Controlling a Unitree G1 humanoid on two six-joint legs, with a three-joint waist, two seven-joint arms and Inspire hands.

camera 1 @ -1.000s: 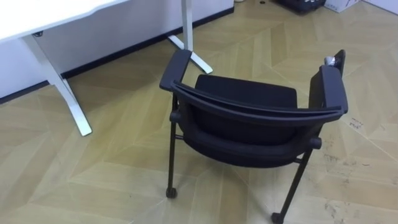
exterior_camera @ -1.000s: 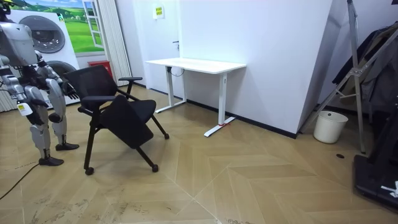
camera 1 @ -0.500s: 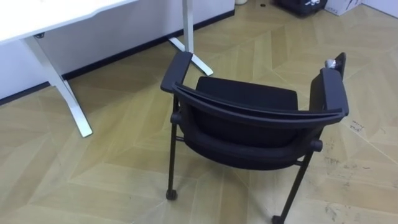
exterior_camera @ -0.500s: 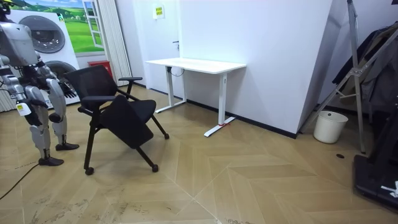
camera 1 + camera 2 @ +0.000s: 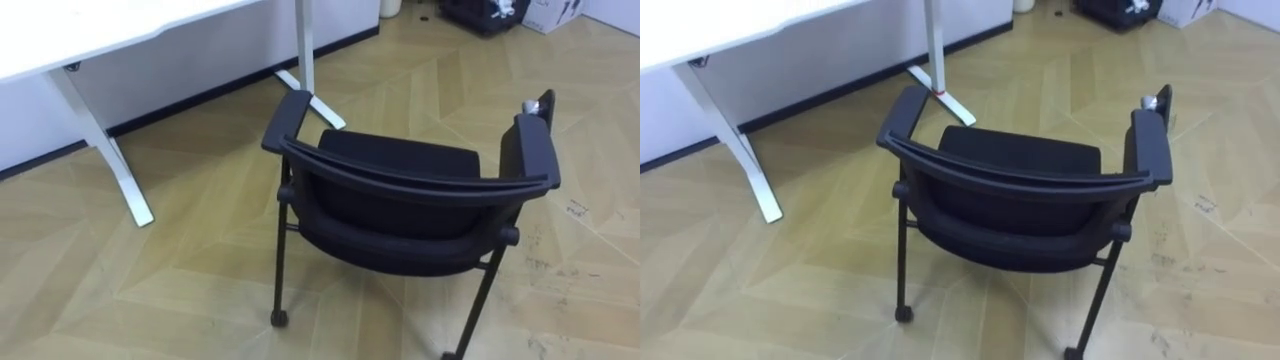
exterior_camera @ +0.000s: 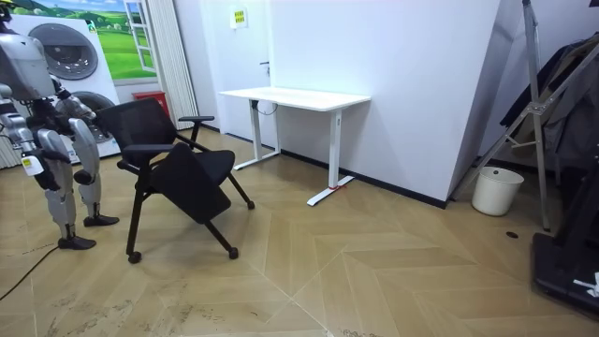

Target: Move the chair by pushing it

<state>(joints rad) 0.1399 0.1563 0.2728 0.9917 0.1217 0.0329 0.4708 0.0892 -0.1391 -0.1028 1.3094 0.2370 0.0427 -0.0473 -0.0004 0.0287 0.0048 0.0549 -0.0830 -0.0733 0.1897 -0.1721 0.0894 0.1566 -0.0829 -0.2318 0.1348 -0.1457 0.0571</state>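
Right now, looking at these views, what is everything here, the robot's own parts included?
chair: one, black, on castors, directly before the robot, its back toward the robot
desk: one, white, beyond the chair
bucket: one, white, room view's right
washing machine: one clearly seen, white, behind the robot
metal stand: one, grey, draped in dark cloth, room view's far right
left robot hand: one, dark, low beside its hip
right robot hand: one, dark, low at its other side

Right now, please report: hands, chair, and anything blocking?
Left hand, right hand: low, off chair. Chair on castors, back toward robot, just ahead. White desk beyond, front-left.
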